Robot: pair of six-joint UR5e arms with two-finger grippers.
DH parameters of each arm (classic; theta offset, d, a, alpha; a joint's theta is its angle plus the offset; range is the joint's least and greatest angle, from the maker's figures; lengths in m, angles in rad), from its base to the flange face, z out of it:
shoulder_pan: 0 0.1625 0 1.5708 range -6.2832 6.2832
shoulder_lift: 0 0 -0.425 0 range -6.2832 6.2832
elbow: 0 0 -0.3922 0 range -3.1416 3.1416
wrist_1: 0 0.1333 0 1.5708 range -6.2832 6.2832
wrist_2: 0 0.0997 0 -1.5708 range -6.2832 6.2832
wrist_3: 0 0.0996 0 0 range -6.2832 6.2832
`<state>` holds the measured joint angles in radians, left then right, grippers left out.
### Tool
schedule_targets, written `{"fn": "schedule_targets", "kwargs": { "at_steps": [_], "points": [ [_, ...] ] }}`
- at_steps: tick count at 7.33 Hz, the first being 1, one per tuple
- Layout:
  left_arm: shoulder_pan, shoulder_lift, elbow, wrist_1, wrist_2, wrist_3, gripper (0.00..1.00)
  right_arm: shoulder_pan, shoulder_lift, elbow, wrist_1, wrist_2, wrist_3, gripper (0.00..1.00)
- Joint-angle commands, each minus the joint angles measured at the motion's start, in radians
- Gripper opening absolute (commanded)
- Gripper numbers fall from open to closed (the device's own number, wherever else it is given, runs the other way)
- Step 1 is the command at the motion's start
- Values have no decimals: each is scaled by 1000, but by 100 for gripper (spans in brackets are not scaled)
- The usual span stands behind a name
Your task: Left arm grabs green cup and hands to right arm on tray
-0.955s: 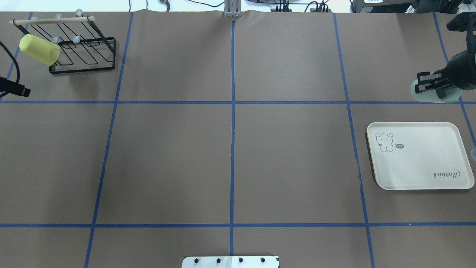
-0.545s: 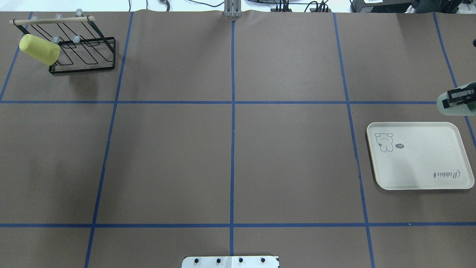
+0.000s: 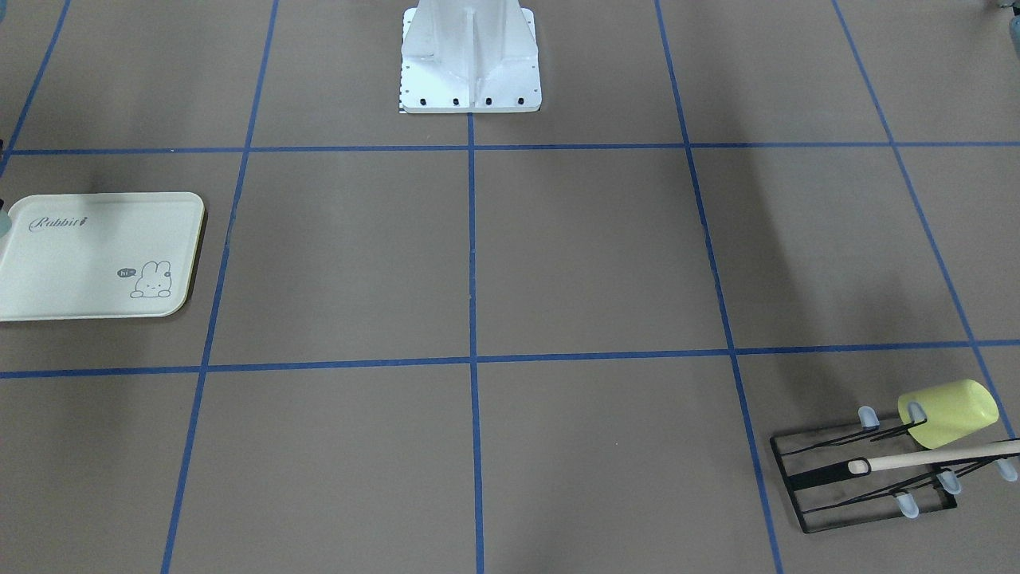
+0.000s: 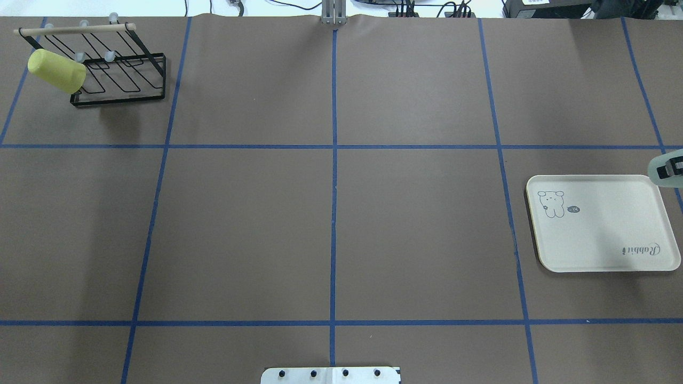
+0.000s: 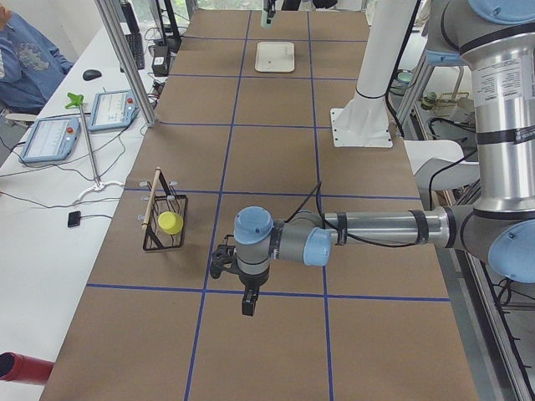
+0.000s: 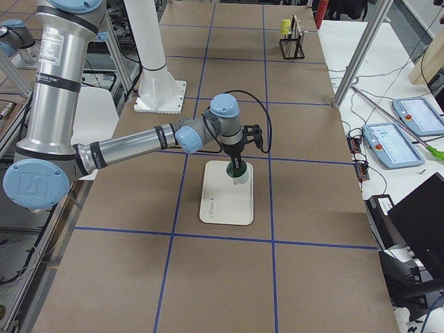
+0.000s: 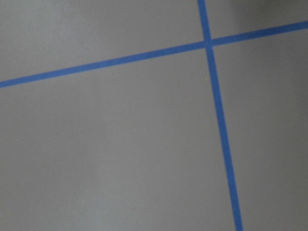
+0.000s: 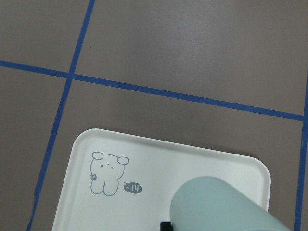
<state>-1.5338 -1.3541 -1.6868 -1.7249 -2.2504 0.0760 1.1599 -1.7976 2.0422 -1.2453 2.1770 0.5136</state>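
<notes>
Placement looks like the step in hand. The right arm (image 6: 139, 142) has its jaws clamped on the green cup (image 8: 216, 204), above the far right corner of the tray (image 4: 597, 250). It should shift inward, lower squarely, then release.

For the left arm (image 5: 376, 227), low over the counter (image 4: 331, 234), the jaws are empty, but whether they are open or closed cannot be told. The yellow-green cup (image 4: 56, 71) on its rack (image 4: 120, 80) sits far left, no hindrance.

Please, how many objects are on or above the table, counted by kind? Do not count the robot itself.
Cups: 2 (green cup, yellow cup)
Trays: 1 (tray)
Racks: 1 (rack)
Total: 4
</notes>
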Motion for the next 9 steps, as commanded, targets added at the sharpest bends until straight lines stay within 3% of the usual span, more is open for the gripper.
{"fn": "schedule_targets", "kwargs": {
  "at_steps": [1,3,6,8,9],
  "points": [
    [-26,55,-17,13,-40,34,100,-58,-43,-68,111,-11,60,0],
    [-26,55,-17,10,-41,34,100,-243,-34,-79,135,-130,222,0],
    [-25,50,-16,7,-41,33,100,-325,9,-112,126,-140,238,0],
    [-25,50,-16,5,-41,33,100,-330,73,-180,124,-149,237,36],
    [-25,50,-17,5,-41,33,100,-330,84,-191,122,-148,235,42]
  ]
}}
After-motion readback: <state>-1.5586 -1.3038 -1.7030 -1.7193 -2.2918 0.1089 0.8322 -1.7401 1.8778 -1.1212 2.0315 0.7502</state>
